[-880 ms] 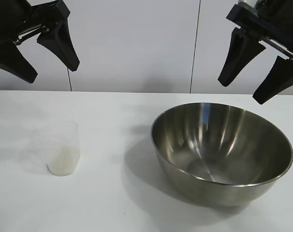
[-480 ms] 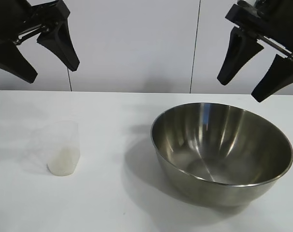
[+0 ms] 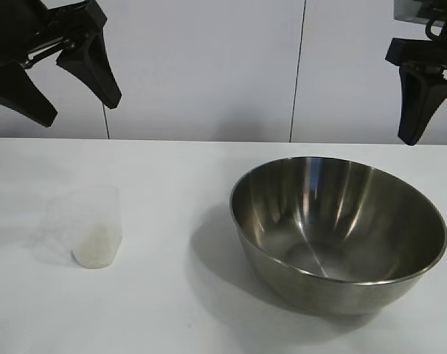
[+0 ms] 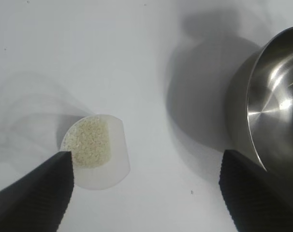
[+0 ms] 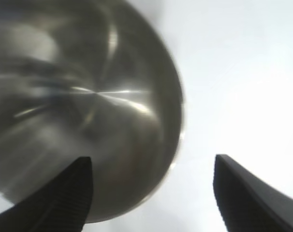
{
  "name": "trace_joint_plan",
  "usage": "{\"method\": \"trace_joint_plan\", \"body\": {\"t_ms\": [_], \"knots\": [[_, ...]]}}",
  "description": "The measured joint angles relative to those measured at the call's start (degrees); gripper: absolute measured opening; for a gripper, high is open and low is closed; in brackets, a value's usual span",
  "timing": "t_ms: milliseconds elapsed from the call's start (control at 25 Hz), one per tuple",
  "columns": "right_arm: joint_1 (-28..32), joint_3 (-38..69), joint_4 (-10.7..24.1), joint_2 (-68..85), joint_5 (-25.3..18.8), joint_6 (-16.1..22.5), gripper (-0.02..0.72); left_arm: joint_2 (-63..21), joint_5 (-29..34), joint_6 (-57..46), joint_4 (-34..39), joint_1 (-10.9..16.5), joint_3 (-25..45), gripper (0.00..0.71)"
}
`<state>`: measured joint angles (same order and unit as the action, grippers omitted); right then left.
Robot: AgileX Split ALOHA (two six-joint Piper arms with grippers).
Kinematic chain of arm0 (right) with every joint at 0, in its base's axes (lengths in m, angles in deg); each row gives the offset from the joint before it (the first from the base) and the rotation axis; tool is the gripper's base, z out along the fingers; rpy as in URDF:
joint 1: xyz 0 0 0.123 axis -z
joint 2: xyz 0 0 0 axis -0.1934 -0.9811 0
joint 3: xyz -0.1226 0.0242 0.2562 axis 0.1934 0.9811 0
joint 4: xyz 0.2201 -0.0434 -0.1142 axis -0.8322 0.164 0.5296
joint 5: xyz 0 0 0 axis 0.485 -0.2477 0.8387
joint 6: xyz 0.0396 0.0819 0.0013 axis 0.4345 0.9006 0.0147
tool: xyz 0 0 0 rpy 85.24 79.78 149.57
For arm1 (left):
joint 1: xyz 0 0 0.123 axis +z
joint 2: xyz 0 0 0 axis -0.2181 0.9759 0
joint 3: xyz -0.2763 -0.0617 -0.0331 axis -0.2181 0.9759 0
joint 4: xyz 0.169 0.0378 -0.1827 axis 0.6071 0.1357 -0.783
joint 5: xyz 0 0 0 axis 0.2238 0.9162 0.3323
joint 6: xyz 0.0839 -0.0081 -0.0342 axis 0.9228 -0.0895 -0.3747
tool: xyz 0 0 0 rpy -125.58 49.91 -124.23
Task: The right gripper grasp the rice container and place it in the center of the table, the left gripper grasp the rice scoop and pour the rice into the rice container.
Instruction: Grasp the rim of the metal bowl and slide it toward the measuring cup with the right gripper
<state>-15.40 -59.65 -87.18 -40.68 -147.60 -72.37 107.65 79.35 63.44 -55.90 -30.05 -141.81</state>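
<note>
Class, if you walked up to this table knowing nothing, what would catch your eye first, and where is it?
The big shiny rice container on the right of the white table draws the eye first. To its left stands the small rice scoop with rice at its bottom. Overhead hang the open left gripper and right gripper.

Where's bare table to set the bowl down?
Bare table lies between the rice scoop and the rice container, and behind both toward the wall. The right side is crowded: the container fills it nearly to the edge.

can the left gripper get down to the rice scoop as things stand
Probably yes. The left gripper hangs open above the rice scoop, which stands upright and alone on the table, apart from the steel bowl, nothing between.
</note>
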Motion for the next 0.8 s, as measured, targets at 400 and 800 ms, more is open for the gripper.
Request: {"method": "trace_joint_plan", "body": {"t_ms": [400,800], "knots": [[0.00,0.00,0.20,-7.21,3.73,0.26,0.486,0.00,0.00,0.00,0.00,0.00,0.00,0.598],[0.00,0.00,-8.36,-19.44,8.38,-4.36,0.486,0.00,0.00,0.00,0.00,0.00,0.00,0.598]]}}
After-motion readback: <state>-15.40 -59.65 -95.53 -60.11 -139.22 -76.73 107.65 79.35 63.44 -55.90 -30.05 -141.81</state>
